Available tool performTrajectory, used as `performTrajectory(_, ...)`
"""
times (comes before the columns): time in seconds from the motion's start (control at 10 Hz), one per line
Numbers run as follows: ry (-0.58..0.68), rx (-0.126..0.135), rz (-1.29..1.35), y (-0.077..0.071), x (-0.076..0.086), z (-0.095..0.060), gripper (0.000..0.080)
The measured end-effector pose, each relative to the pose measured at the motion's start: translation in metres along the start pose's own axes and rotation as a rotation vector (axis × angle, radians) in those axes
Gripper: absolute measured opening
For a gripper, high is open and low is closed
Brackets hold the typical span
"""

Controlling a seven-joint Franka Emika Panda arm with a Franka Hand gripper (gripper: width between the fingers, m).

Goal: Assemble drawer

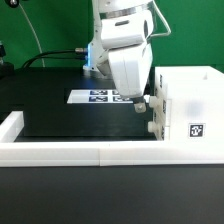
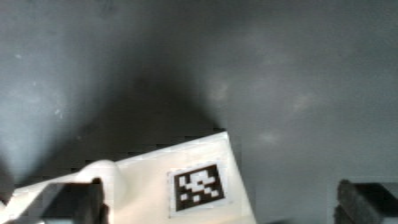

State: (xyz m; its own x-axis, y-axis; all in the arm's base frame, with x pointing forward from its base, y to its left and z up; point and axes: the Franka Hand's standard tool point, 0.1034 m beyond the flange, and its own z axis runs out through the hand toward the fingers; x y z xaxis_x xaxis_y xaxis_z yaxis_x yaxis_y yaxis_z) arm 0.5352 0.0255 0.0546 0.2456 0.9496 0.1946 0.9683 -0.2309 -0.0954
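Looking down from the exterior view, we see the white Franka arm (image 1: 120,45) reaching over a dark bench (image 1: 60,105), its wrist bent so that the gripper (image 1: 139,104) points down toward the bench surface near the exterior view's right. The large boxy white plastic drawer shell (image 1: 190,105) stands on the bench at the exterior view's right, upright, with a black-and-white square tag (image 1: 196,130) on the face turned toward the camera. Two small round knobs (image 1: 152,122) show on the side of the shell that faces the gripper, which hangs just beside that side; we cannot tell whether it touches the shell.

A flat white marker board (image 1: 98,96) with printed tags lies on the bench behind the arm, partly hidden by it. Long low white border blocks (image 1: 70,152) run along the near edge of the bench and turn up at the exterior view's left.

From the wrist view we see the dark bench below and a corner of a white plastic part (image 2: 178,170) bearing a square tag (image 2: 198,186). One dark fingertip (image 2: 370,197) shows at one edge of that picture, the other at the opposite edge, so the jaws stand spread wide apart, with the white corner between them and nothing pinched.
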Motion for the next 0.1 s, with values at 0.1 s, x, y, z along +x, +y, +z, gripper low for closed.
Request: performTrajectory(0.1,0.000,0.000,0.000,0.0000,-0.0001,0.0001,0.0649)
